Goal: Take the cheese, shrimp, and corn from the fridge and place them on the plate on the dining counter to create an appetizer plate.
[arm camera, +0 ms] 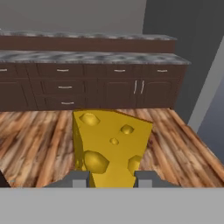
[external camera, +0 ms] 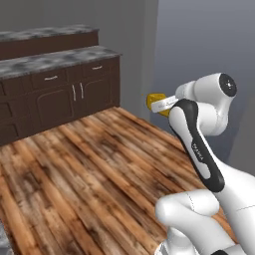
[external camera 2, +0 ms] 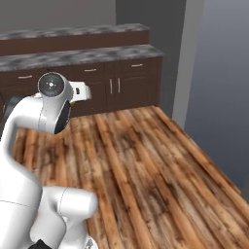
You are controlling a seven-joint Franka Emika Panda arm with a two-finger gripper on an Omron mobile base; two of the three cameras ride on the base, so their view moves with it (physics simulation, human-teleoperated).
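- Gripping the cheese (arm camera: 111, 146) between both fingers (arm camera: 78, 178) of the gripper (arm camera: 112, 179), jaws partly closed.
- Yellow-orange wedge, pitted with round holes.
- Possibly held upright above wooden floor (arm camera: 39, 144).

arm folded, elbow high — tool (arm camera: 112, 178) held level above the floor, jaws clamped on cheese (arm camera: 111, 146).

One camera sits behind the arm on its left and looks forward and down over the wood floor (external camera: 89, 169) at the dark cabinets (external camera: 55, 97). Another sits behind on the right and sees the same floor and cabinets from the other side. The hand camera sits very close to the cheese (arm camera: 109, 146), facing the cabinets, maybe from a bit lower down.
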